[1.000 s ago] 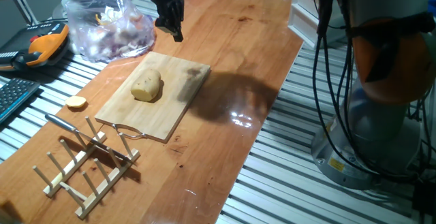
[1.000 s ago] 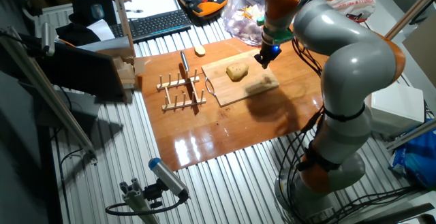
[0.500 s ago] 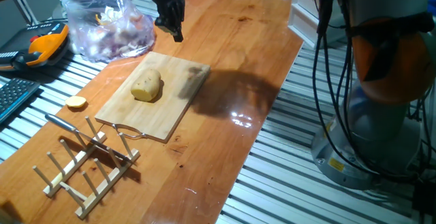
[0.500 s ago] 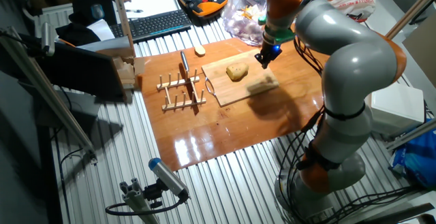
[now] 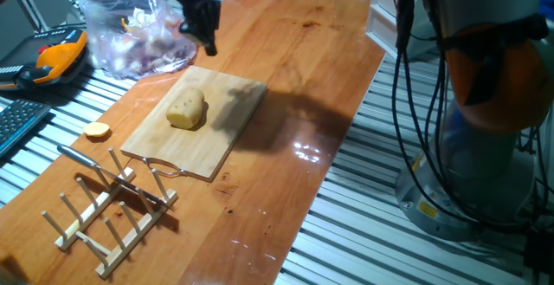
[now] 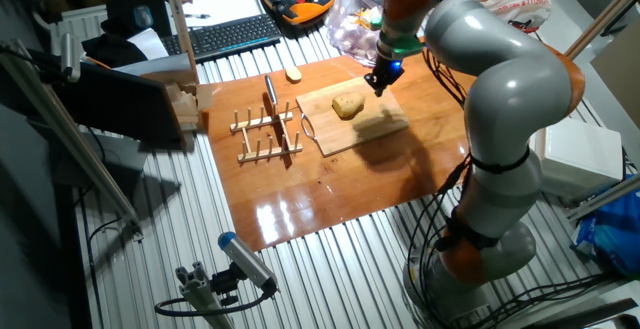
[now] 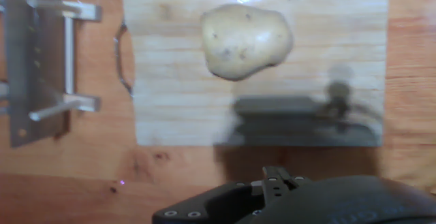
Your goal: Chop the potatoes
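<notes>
The potato (image 5: 186, 109) I'm meant to chop is a single lump with one end cut off flat, pale yellow-tan with a smooth matte skin and a few small dark specks that show in my hand view (image 7: 245, 40). It is a rounded, slightly lopsided oval, broader at one end. It lies on its side on the pale wooden cutting board (image 5: 227, 120), resting flat on the board's surface, near the middle between the long edges. From the other fixed view it sits as a small tan lump (image 6: 348, 106) on the board.
</notes>
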### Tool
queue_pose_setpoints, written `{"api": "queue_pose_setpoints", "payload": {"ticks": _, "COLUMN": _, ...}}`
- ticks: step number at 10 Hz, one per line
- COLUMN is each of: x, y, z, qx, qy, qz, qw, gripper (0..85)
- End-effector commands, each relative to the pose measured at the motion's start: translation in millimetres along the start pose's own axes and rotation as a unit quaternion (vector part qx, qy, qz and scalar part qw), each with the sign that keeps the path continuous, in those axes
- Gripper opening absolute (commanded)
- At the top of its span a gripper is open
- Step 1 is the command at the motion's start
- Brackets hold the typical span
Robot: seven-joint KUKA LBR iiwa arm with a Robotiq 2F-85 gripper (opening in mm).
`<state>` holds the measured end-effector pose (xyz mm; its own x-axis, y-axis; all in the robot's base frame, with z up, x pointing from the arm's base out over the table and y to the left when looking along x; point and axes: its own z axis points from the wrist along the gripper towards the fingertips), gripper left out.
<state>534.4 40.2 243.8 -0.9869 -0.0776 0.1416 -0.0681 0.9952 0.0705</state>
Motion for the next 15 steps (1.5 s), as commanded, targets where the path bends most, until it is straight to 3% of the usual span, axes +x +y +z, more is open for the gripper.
{"api": "queue_pose_setpoints", "payload": {"ticks": 1, "x": -4.0, "y": 62.7, "z": 3.7, "qx": -0.001, "qy": 0.001, "qz": 0.006, "qw": 1.0, "gripper": 0.0}}
{"api": "queue_pose_setpoints", "payload": {"ticks": 3, "x": 2.1, "y": 105.8, "z": 13.8, "qx": 0.0, "qy": 0.007, "qz": 0.034, "qw": 0.9994, "gripper": 0.0}}
{"api": "queue_pose_setpoints", "payload": {"ticks": 6, "x": 13.0, "y": 135.0, "z": 48.3, "qx": -0.014, "qy": 0.0, "qz": 0.063, "qw": 0.9979, "gripper": 0.0}}
{"api": "queue_pose_setpoints", "payload": {"ticks": 8, "x": 15.3, "y": 141.2, "z": 59.7, "qx": -0.024, "qy": -0.005, "qz": 0.07, "qw": 0.9972, "gripper": 0.0}}
{"api": "queue_pose_setpoints", "payload": {"ticks": 10, "x": 16.7, "y": 142.1, "z": 59.7, "qx": -0.03, "qy": -0.006, "qz": 0.077, "qw": 0.9965, "gripper": 0.0}}
{"api": "queue_pose_setpoints", "payload": {"ticks": 11, "x": 15.1, "y": 140.8, "z": 59.0, "qx": -0.032, "qy": -0.013, "qz": 0.077, "qw": 0.9965, "gripper": 0.0}}
{"api": "queue_pose_setpoints", "payload": {"ticks": 13, "x": 10.9, "y": 138.0, "z": 59.9, "qx": -0.035, "qy": -0.013, "qz": 0.077, "qw": 0.9964, "gripper": 0.0}}
{"api": "queue_pose_setpoints", "payload": {"ticks": 15, "x": 7.6, "y": 135.4, "z": 58.3, "qx": -0.027, "qy": -0.019, "qz": 0.082, "qw": 0.9961, "gripper": 0.0}}
